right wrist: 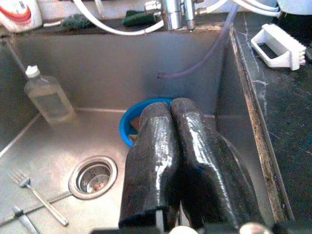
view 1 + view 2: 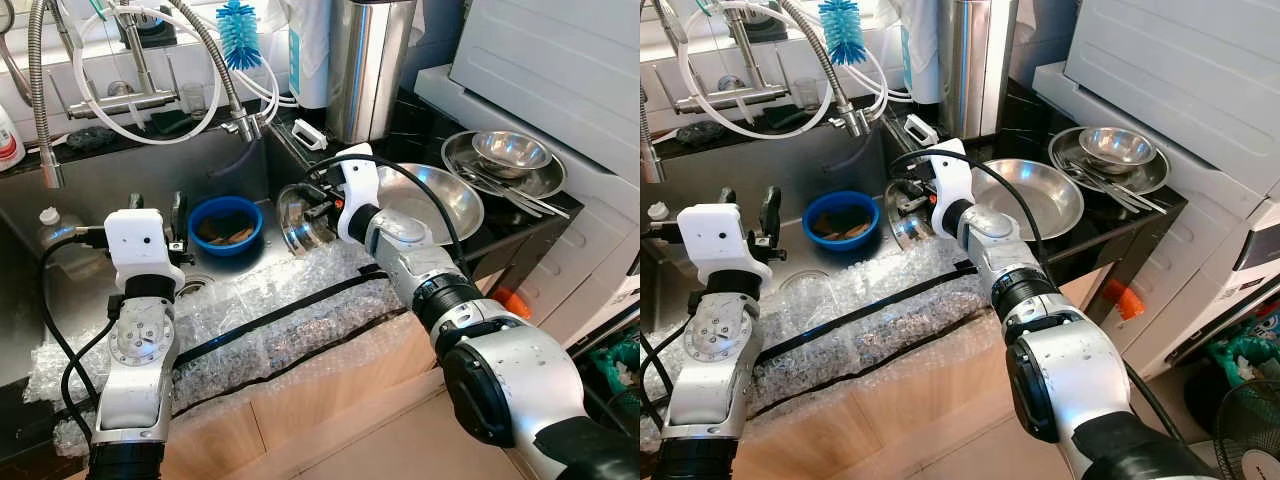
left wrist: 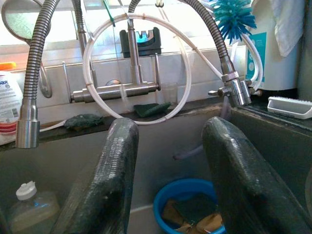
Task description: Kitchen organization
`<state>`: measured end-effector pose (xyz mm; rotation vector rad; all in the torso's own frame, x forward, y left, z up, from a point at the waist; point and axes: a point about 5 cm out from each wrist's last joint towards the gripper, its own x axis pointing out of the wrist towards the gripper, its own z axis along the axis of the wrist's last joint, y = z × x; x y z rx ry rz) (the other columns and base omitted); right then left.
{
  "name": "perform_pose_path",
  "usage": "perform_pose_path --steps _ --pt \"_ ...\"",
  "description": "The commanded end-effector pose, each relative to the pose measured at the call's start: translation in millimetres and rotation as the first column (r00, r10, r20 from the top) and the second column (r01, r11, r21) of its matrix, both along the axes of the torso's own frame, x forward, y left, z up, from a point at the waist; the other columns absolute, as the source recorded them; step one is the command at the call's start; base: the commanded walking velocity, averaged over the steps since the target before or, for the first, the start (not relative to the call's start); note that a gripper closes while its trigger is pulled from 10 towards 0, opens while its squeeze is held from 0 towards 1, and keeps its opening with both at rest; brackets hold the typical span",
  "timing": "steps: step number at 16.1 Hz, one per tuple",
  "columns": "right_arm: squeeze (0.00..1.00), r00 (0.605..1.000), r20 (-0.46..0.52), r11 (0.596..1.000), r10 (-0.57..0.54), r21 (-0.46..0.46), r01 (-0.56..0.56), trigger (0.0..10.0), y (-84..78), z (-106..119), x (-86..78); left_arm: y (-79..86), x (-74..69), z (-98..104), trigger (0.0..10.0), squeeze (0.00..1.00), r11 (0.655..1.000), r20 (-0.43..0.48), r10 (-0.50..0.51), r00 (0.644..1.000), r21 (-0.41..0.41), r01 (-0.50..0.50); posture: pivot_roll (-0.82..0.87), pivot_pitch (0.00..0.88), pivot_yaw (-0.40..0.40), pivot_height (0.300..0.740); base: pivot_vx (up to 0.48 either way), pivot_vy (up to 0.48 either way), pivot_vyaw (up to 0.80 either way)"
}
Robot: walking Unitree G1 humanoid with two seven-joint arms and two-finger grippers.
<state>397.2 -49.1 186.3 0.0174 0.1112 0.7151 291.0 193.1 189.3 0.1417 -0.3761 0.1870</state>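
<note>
My left gripper (image 2: 178, 222) hangs over the sink (image 2: 90, 190) with its 2 fingers spread wide and empty; the blue bowl (image 2: 226, 224) of scraps lies just ahead and a little right of it, right up against the sink's back wall. My right gripper (image 2: 318, 210) is pinched on the rim of a small steel bowl (image 2: 297, 222), tilted on edge at the sink's right wall. I judge the counter to its right cramped by a wide steel basin (image 2: 440, 200) and stacked bowls (image 2: 505, 160).
</note>
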Motion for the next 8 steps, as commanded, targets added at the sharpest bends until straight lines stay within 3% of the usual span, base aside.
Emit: perform_pose_path --steps 1,8 --pt "0.0 1.0 0.002 1.0 0.015 -0.017 -0.015 10.0 2.9 1.4 -0.2 0.3 -0.2 -1.1 10.0 0.0 1.0 -0.007 0.005 1.0 -0.001 -0.005 -0.01 0.0 -0.045 0.74 0.0 0.0 0.0" --pt "0.0 1.0 0.018 1.0 -0.003 -0.002 0.003 10.0 2.2 3.0 0.4 -1.8 -0.5 -2.7 10.0 0.0 1.0 -0.017 -0.007 1.0 -0.003 0.007 -0.02 0.0 -0.04 0.74 0.0 0.0 0.0"
